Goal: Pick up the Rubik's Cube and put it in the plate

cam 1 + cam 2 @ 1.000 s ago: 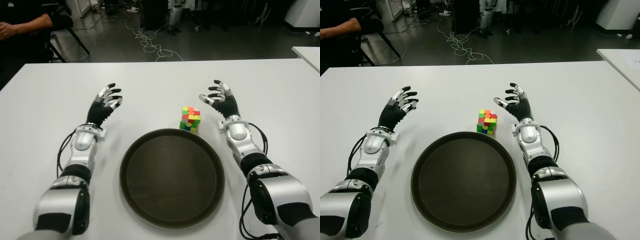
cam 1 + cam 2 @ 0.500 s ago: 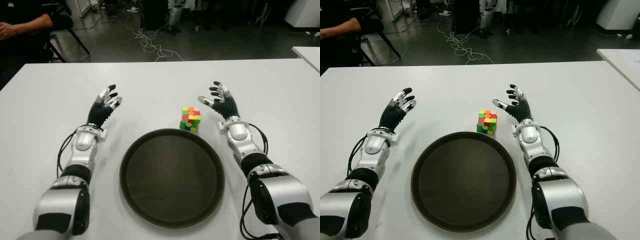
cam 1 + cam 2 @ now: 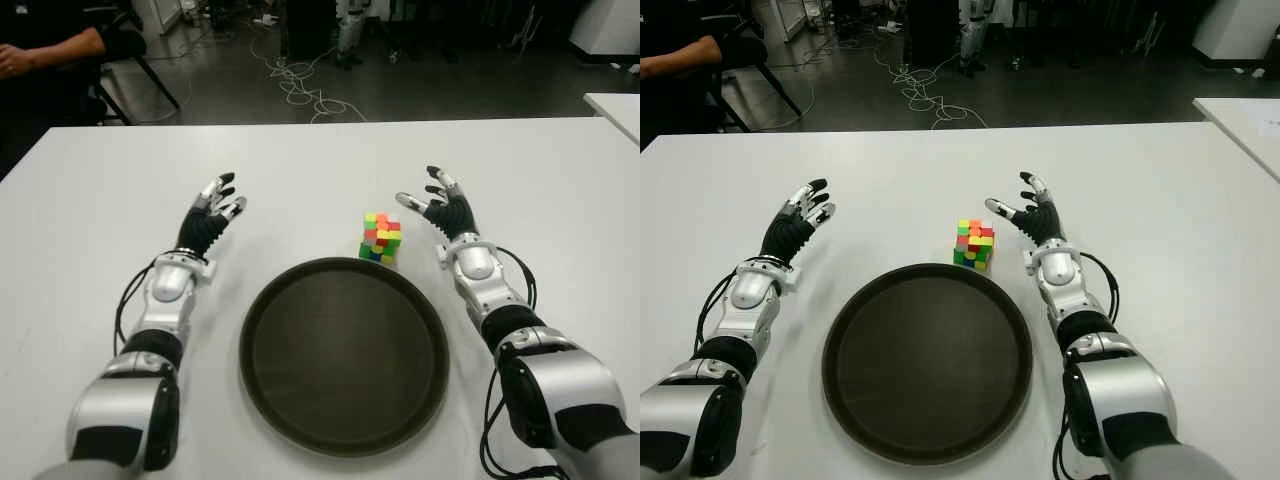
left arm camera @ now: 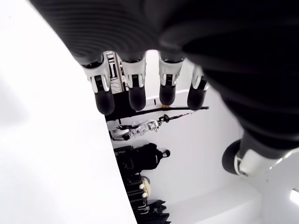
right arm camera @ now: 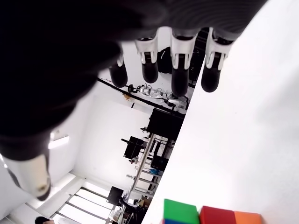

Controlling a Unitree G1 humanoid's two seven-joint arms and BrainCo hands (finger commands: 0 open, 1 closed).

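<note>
White laminate covered the surface point(image 3: 90, 220), which ran wide across both eye views and ended at a far edge before a dark floor point(image 3: 420, 80). Loose cables point(image 3: 300, 85) lay tangled on that floor, and a person's arm point(image 3: 50, 50) showed at the far left beside a dark chair point(image 3: 140, 60). A corner of a second white table point(image 3: 615, 105) stood off to the right.

A round, dark brown plate point(image 3: 344, 355) sat near the robot's side of the surface, with nothing in it. The Rubik's Cube point(image 3: 380, 238) stood on the surface just beyond the plate's far rim, towards the right, its green, yellow, red and orange squares showing. It touched neither robot hand.

The right robot hand point(image 3: 442, 205) was just to the right of the cube, close but apart from it, its fingers point(image 5: 180, 74) spread wide and straight and its thumb point(image 3: 408, 202) reaching towards the cube. It held nothing; its wrist view caught a green and a red square of the cube near the picture's edge.

The left robot hand point(image 3: 208, 220) showed left of the plate, well apart from the cube, with its fingers point(image 4: 135, 91) extended and relaxed, gripping nothing.
</note>
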